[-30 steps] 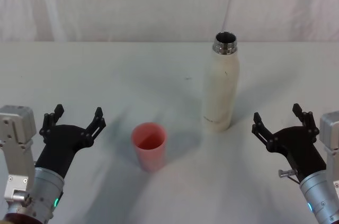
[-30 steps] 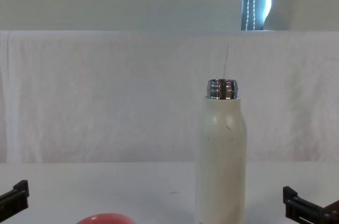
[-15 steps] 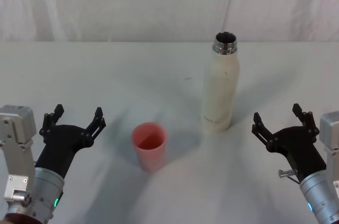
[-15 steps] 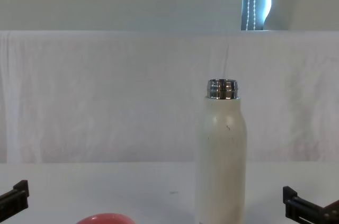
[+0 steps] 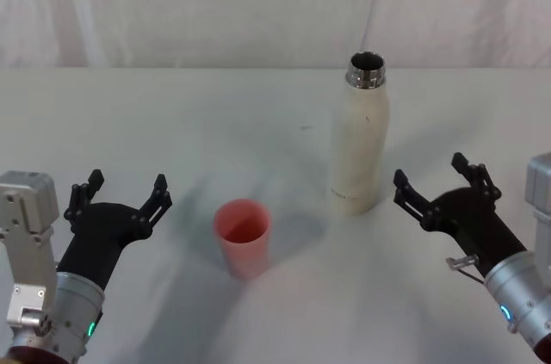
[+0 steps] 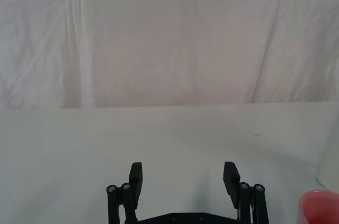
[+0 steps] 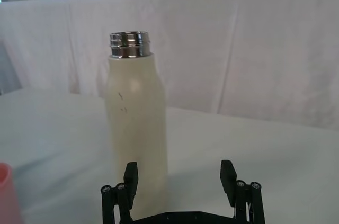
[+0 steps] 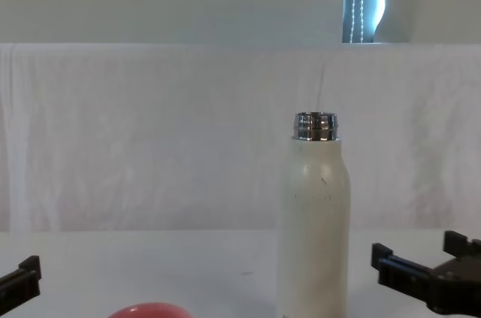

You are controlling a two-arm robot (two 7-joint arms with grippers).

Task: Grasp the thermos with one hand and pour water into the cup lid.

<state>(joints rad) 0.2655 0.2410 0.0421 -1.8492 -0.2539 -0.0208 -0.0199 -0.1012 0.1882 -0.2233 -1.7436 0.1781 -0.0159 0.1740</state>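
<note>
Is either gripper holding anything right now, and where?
Nothing is held. The right gripper, jaws open, is beside the thermos; the left gripper is open, left of the cup lid.

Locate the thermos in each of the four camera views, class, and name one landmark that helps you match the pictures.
Head view: the thermos stands upright right of centre, beyond the cup lid.
Left wrist view: I cannot make it out.
Right wrist view: it stands left of centre, just past the open right gripper.
Chest view: it stands right of centre, running off the lower edge.
Shared landmark: its shiny steel neck.
</note>
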